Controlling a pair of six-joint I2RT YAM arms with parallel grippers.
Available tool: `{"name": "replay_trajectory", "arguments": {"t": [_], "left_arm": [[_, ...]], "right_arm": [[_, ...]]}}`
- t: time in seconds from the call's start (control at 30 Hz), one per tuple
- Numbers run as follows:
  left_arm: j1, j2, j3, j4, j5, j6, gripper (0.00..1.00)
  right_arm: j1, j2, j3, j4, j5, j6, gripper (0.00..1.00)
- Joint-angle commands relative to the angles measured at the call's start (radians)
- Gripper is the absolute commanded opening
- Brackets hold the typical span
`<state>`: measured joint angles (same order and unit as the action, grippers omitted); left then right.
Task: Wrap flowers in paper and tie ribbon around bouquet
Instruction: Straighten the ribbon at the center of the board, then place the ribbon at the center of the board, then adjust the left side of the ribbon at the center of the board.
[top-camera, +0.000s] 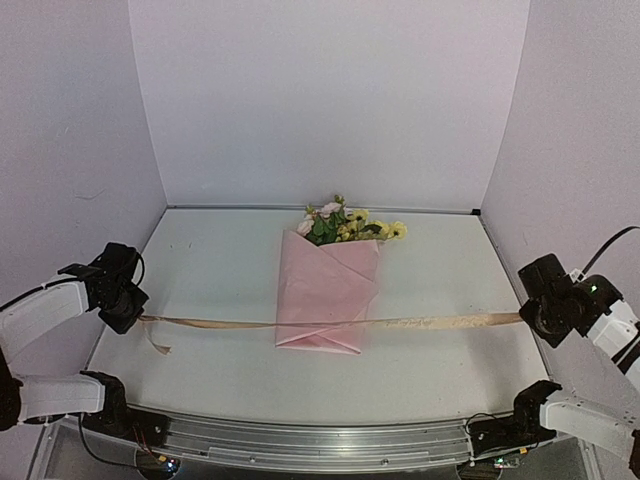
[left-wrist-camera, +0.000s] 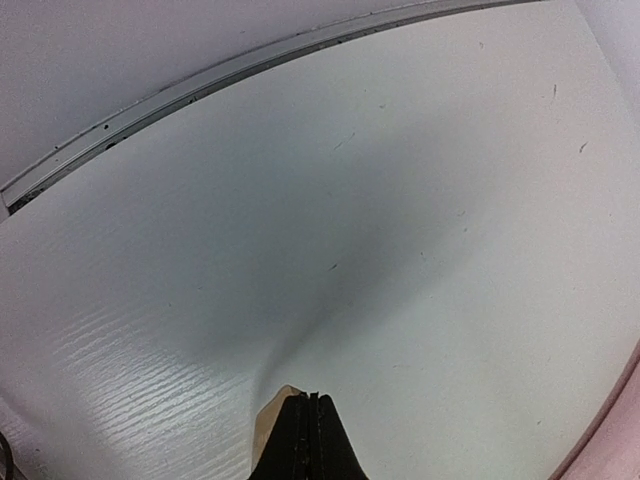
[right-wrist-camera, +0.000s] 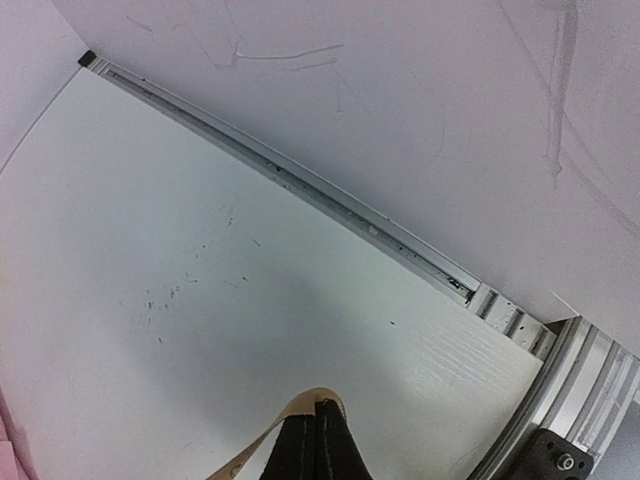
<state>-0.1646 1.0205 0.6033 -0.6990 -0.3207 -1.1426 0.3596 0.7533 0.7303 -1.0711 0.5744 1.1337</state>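
- the bouquet (top-camera: 330, 290) lies flat in the middle of the counter (top-camera: 220, 270). the flowers (top-camera: 345, 225) point toward the back wall and poke out of the open top of the pink paper (top-camera: 322, 300).
- the paper is already folded into a cone that narrows toward the near edge, so the wrapping step looks done and tying is the step in hand.
- the ribbon (top-camera: 440, 322) runs in one taut line from side to side across the lower, narrow part of the cone. the top view does not settle whether it passes over or under the paper.
- the left gripper (top-camera: 135, 316) sits at the far left of the counter, its jaws clenched on the ribbon's left end, and a short tail hangs past them.
- the right gripper (top-camera: 527, 319) mirrors it at the far right, jaws pinched tight on the other end. the wrist view shows tan strip curling beside the black fingertips.
- holding both ends wide apart likely keeps the strip straight and centred on the stems, ready to cross the ends.
- the thin strip could slip free, or a pull could drag the light cone sideways.
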Motion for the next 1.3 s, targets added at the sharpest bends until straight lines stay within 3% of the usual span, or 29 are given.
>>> {"name": "replay_trajectory", "arguments": {"t": [0.0,0.3,0.57,0.67,0.73,0.83,0.87,0.93,1.0,1.1,1.27], "left_arm": [[0.002,0.002,-0.009,0.052,0.045,0.061,0.0],[-0.052,0.041,-0.045,0.123,0.106,0.124,0.03],[-0.061,0.062,-0.04,0.122,0.1,0.12,0.42],[-0.061,0.043,-0.005,0.105,0.092,0.139,0.49],[-0.061,0.031,0.025,0.111,0.103,0.174,0.53],[-0.061,0.04,0.077,0.134,0.172,0.234,0.57],[-0.061,0.046,0.093,0.146,0.204,0.249,0.59],[-0.063,0.066,0.116,0.191,0.277,0.28,0.6],[-0.073,0.097,0.14,0.204,0.313,0.301,0.61],[-0.092,0.131,0.15,0.211,0.361,0.297,0.61],[-0.172,0.162,0.054,0.386,0.494,0.137,0.6]], "right_arm": [[-0.019,0.029,0.013,-0.061,0.056,0.065,0.0],[-0.058,0.089,-0.005,-0.078,0.092,0.092,0.0],[-0.085,0.173,-0.004,-0.079,0.076,0.097,0.0],[-0.092,0.194,-0.009,-0.08,0.065,0.099,0.02],[-0.097,0.197,-0.008,-0.081,0.057,0.091,0.22],[-0.101,0.188,0.004,-0.083,0.045,0.069,0.69],[-0.101,0.183,0.012,-0.084,0.037,0.055,0.8],[-0.1,0.181,0.037,-0.083,0.023,0.018,0.92],[-0.101,0.185,0.07,-0.069,-0.014,-0.048,0.98],[-0.101,0.21,0.125,-0.045,-0.077,-0.142,0.98],[-0.099,0.213,0.142,0.065,-0.229,-0.198,0.98]]}}
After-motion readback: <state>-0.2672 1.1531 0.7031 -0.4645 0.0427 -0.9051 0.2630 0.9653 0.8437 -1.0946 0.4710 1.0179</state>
